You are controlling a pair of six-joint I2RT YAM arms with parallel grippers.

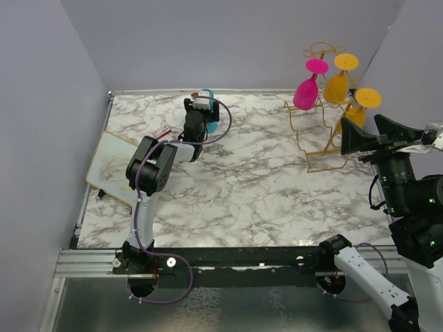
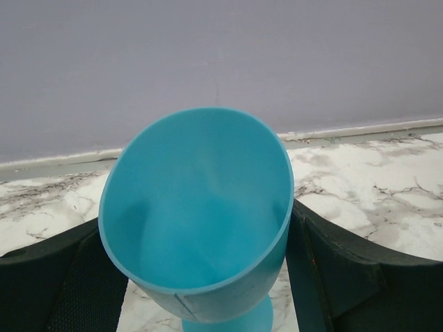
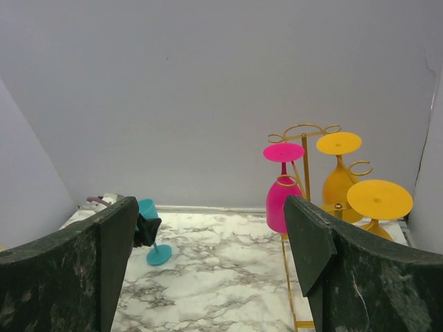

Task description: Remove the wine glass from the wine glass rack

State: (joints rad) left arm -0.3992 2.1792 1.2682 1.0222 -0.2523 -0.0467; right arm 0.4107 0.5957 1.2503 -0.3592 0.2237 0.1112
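Observation:
The gold wire wine glass rack (image 1: 313,133) stands at the back right. A pink wine glass (image 1: 306,90) and two yellow wine glasses (image 1: 337,86) (image 1: 356,114) hang upside down on it. My left gripper (image 1: 201,114) is at the back of the table, shut on the bowl of a teal wine glass (image 2: 201,200). That glass is tilted, with its foot on the marble (image 3: 158,254). My right gripper (image 1: 367,135) is open and empty, in front of the rack and apart from it. The rack (image 3: 304,166) and pink glass (image 3: 282,204) show between its fingers.
A white board with a wooden frame (image 1: 111,166) lies at the left table edge. A small red and white item (image 1: 163,130) lies near it. Lilac walls close in the back and both sides. The rack's base (image 1: 325,152) sits near the right wall.

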